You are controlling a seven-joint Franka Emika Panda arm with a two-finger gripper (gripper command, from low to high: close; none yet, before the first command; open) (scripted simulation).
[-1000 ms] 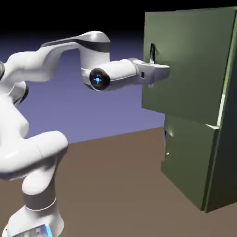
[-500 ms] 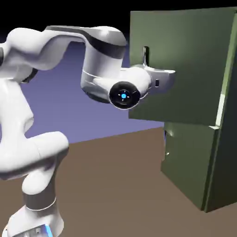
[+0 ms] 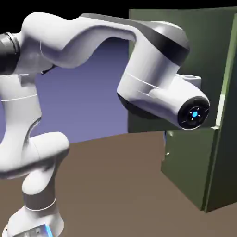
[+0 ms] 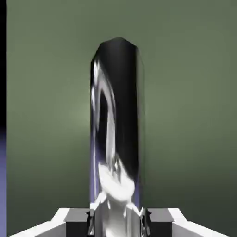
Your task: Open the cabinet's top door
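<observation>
At the handle (image 4: 118,120) of the green top door (image 3: 208,51): gripper (image 4: 118,224) closed onto the shiny upright bar, one fingertip on each side. Door standing ajar on the upper part of the cabinet (image 3: 227,152), above the lower door (image 3: 190,162), behind the white arm (image 3: 152,69) in the exterior view.

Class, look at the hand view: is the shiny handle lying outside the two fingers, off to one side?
No, the handle runs down between the two fingers.
</observation>
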